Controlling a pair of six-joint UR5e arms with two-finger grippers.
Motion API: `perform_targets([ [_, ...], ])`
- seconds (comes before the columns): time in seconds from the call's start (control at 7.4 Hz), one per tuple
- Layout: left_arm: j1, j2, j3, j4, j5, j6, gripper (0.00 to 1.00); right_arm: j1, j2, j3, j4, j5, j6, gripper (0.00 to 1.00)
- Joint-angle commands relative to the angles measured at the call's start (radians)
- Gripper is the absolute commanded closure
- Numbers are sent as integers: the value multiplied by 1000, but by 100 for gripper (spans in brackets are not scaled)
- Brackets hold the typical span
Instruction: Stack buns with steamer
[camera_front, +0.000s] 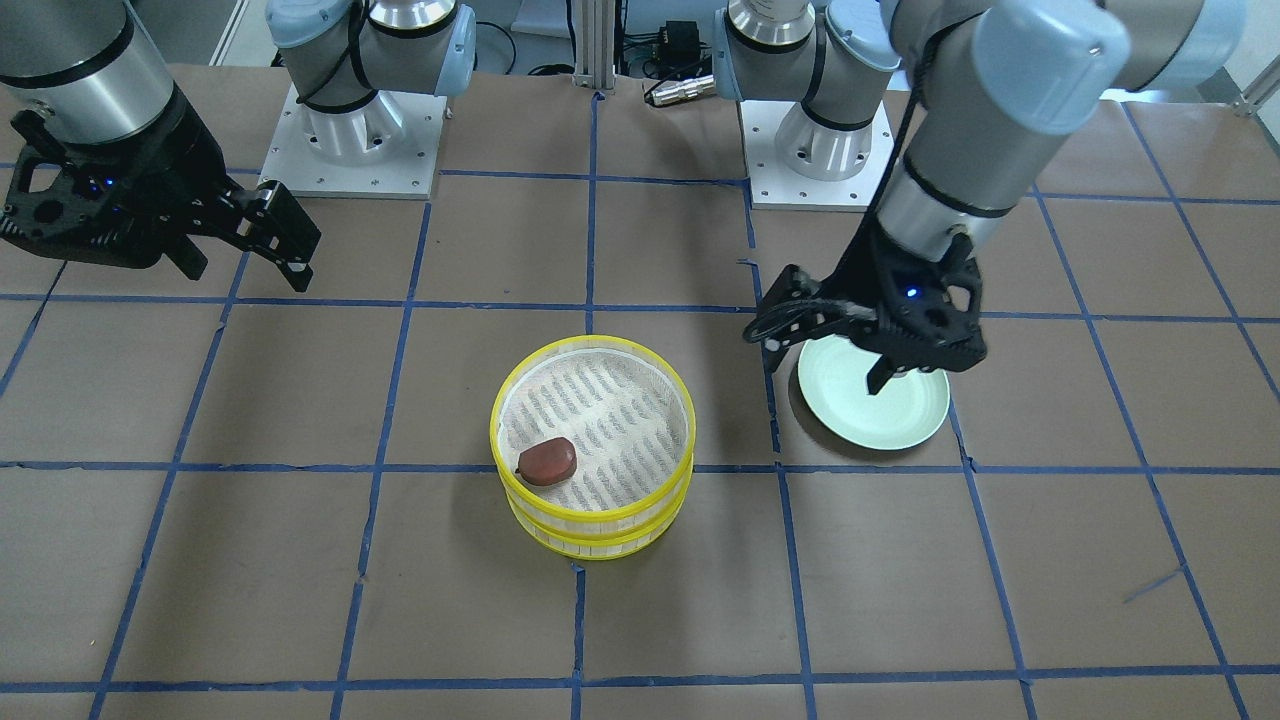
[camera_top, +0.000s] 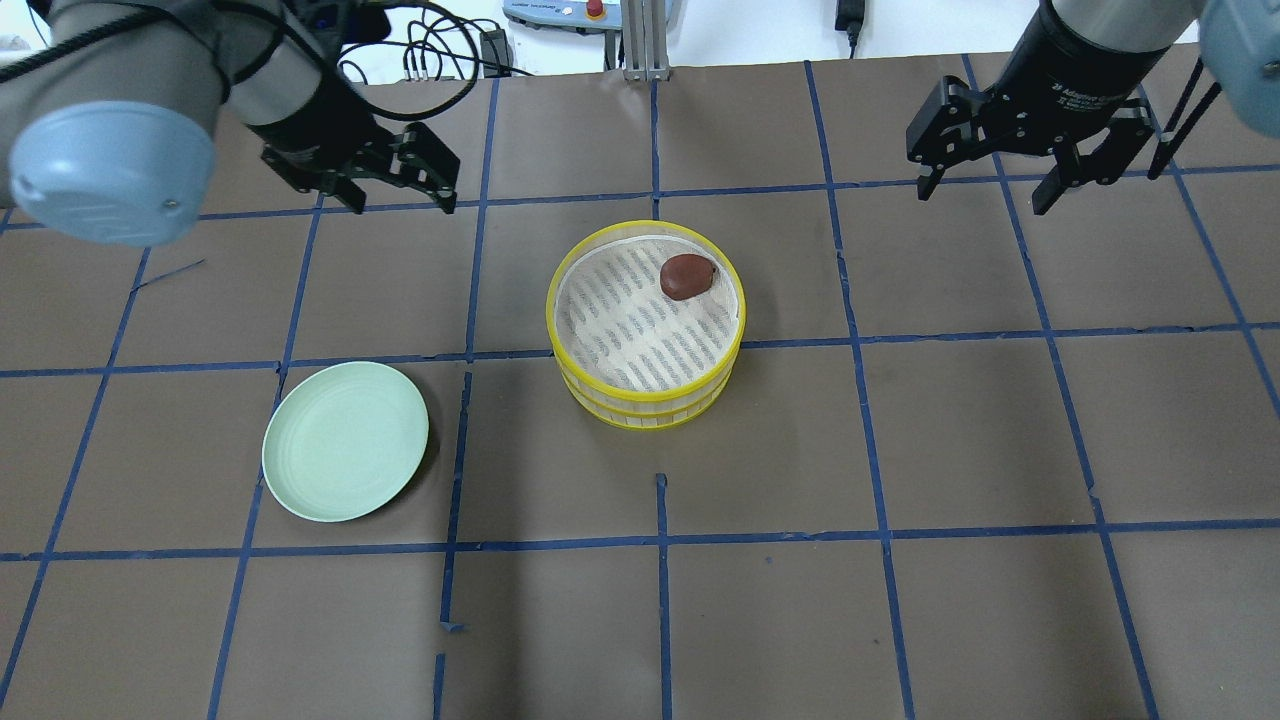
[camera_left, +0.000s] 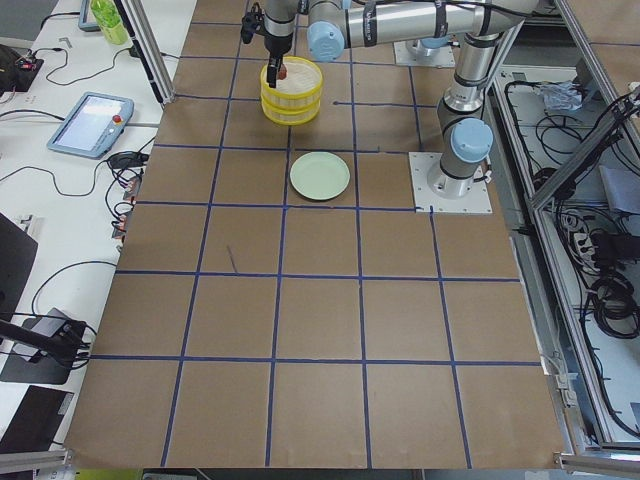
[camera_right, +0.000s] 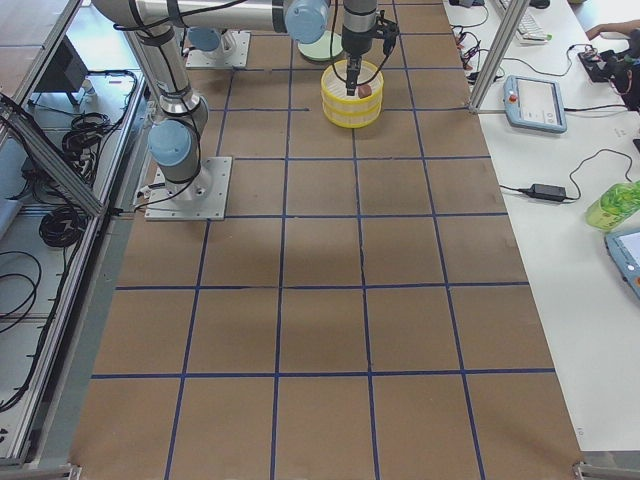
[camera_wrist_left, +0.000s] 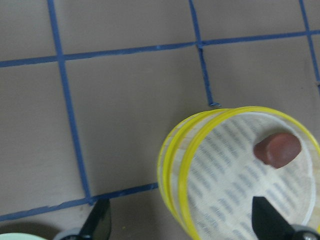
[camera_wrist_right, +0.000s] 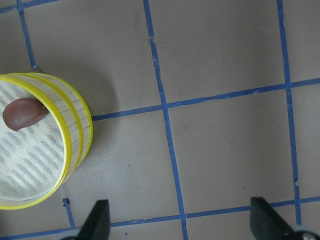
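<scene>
Domed brown bun (camera_top: 687, 276) — slatted yellow steamer (camera_top: 645, 404).

Brown table (camera_top: 960, 440) with a grid of blue tape (camera_top: 855, 340)
A yellow-rimmed steamer (camera_top: 650, 405) (two tiers, one on the other) stands near the middle, over a tape line. A pale green plate (camera_top: 345, 440) lies apart from it, toward the robot's left. Two white base plates (camera_front: 400, 165) sit at the robot's edge.

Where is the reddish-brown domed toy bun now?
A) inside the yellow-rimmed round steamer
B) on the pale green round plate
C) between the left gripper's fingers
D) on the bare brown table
A: the reddish-brown domed toy bun lies on the slatted floor of the yellow-rimmed round steamer, close to its wall.
</scene>
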Motion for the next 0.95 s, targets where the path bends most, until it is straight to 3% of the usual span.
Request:
perform_targets([
  [0.0, 29, 76, 19, -135, 59, 24, 0, 0, -1, 0, 0, 0, 0, 1],
  [0.27, 42, 101, 42, -226, 66, 22, 0, 0, 0, 0, 0, 0, 0, 1],
  [0.54, 40, 112, 45, -310, 150, 19, 0, 0, -1, 0, 0, 2, 0, 1],
  [0.81, 32, 109, 42, -308, 85, 2, 0, 0, -1, -1, 0, 0, 0, 0],
])
